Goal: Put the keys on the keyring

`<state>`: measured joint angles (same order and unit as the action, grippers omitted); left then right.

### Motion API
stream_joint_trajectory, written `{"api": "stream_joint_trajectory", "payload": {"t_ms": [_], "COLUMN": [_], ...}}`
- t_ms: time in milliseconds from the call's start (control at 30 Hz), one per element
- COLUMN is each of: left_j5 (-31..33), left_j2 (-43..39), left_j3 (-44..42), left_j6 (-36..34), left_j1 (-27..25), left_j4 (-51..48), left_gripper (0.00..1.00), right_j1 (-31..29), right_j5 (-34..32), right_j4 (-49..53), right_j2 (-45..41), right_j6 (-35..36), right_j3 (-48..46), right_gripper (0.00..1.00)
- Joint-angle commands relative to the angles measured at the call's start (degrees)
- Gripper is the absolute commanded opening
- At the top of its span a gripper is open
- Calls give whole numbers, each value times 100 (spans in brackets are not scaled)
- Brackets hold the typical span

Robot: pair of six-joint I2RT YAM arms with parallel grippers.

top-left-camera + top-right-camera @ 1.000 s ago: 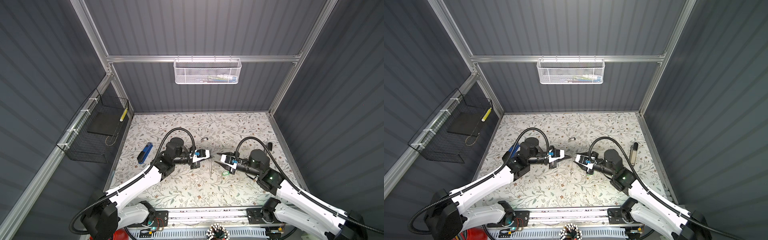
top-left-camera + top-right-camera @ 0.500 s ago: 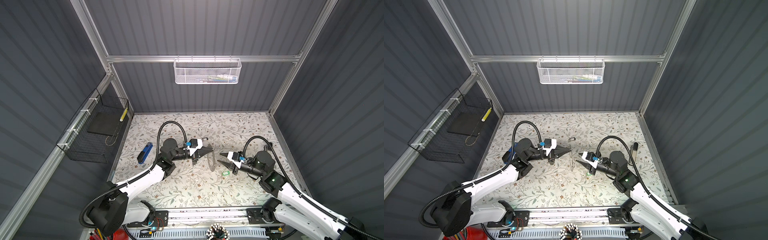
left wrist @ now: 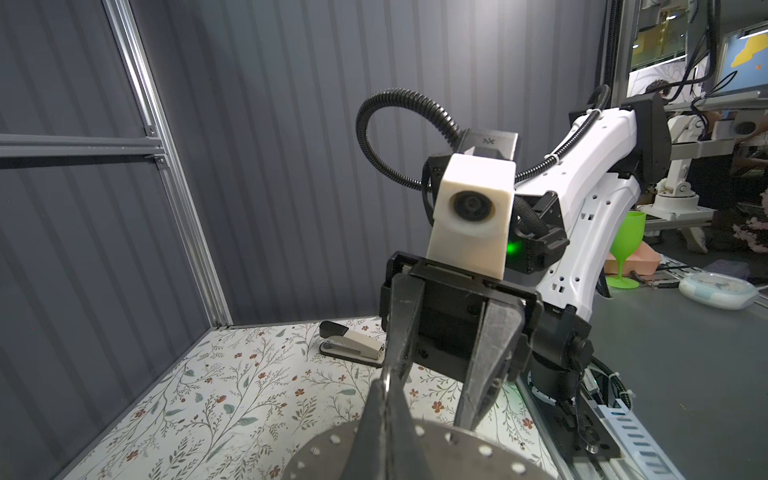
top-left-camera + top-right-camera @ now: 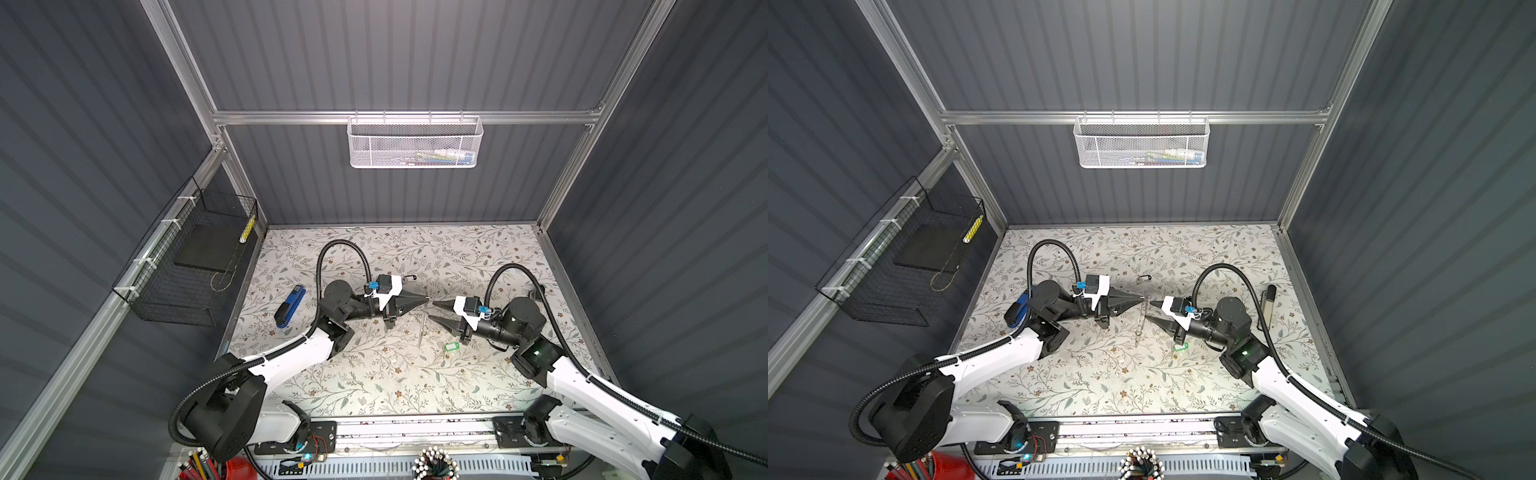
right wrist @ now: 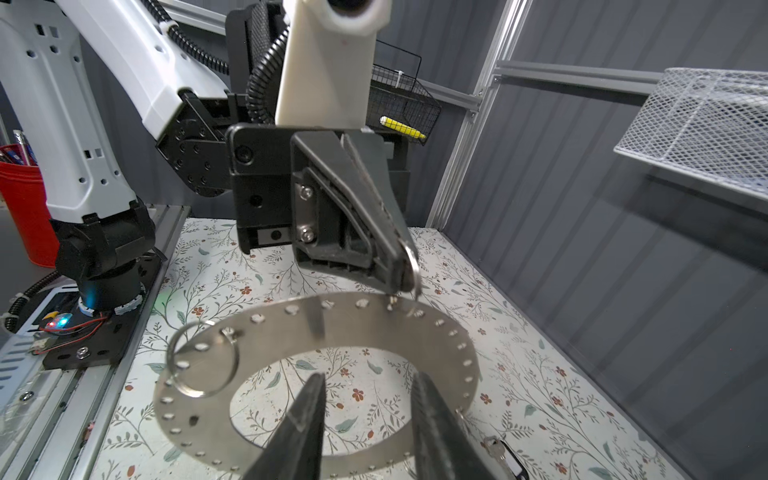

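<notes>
Keyring (image 5: 270, 332): hangs upright, small wire loop clenched in our left end effector (image 5: 405, 274). Our right end effector (image 5: 369, 378): released, empty, facing keyring's hole. Green-tagged key (image 4: 451, 346): on surface (image 4: 374, 382) near keyring, right-arm side.

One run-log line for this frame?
left hand: shut on small wire loop of flat grey perforated metal ring | right hand: open, empty | green-framed tag key, black-headed silver key: on floral table
</notes>
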<state>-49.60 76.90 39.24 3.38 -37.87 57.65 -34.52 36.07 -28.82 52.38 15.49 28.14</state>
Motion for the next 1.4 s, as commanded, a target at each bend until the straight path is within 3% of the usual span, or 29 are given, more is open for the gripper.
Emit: {"api": "stream_joint_trajectory", "payload": {"t_ms": [0,333,533,1367], "left_j5": [-128,-321,-422,-660], "left_j2": [102,356,373,483], "left_j3": [-22,-44,-16,116], "left_j6": [279,770,754,896], "left_j1": [16,16,16,11], "left_j4": [598,1291,1209,1198], "left_gripper": [0,0,0,0], "right_j1": [15,40,106,139], "right_j5": [239,161,16,460], "right_j4": [-357,-474,-495,-869], "right_j2": [18,-76,-158,136], "right_j6": [-162,-230,-268,-499], "right_j3": [159,75,42,158], "right_gripper": [35,24,23,14]}}
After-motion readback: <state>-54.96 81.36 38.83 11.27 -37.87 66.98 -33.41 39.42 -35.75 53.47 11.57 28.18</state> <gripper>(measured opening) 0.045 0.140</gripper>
